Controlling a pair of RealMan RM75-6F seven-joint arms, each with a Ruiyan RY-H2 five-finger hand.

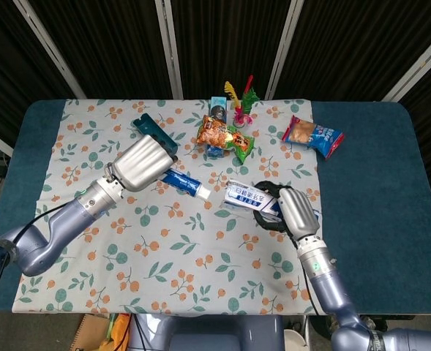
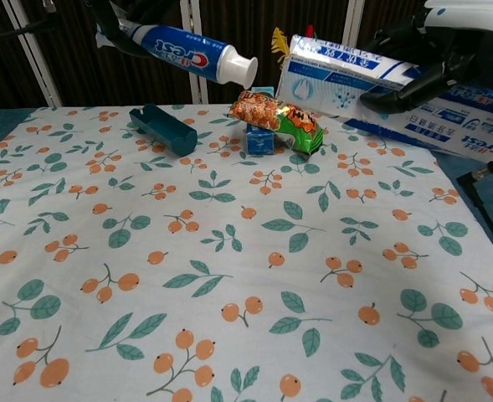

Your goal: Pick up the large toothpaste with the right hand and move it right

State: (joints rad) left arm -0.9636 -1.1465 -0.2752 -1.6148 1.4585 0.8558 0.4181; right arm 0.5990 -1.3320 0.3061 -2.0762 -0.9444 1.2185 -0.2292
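Observation:
My right hand (image 1: pixel 294 210) grips the large toothpaste, a long white and blue box (image 1: pixel 246 196), by its right end, right of the cloth's centre. In the chest view the box (image 2: pixel 338 71) is held off the table at the upper right, level, with dark fingers (image 2: pixel 413 81) across its front. My left hand (image 1: pixel 143 162) holds a blue and white Crest tube (image 1: pixel 186 183) above the cloth's middle, cap pointing right and down. In the chest view that tube (image 2: pixel 187 54) hangs high at the upper left, its cap close to the box's left end.
A teal holder (image 1: pixel 155 135) lies at the back left. An orange and green snack bag (image 1: pixel 224 137), a feathered toy (image 1: pixel 241 102) and a red and blue snack bag (image 1: pixel 314 136) sit along the back.

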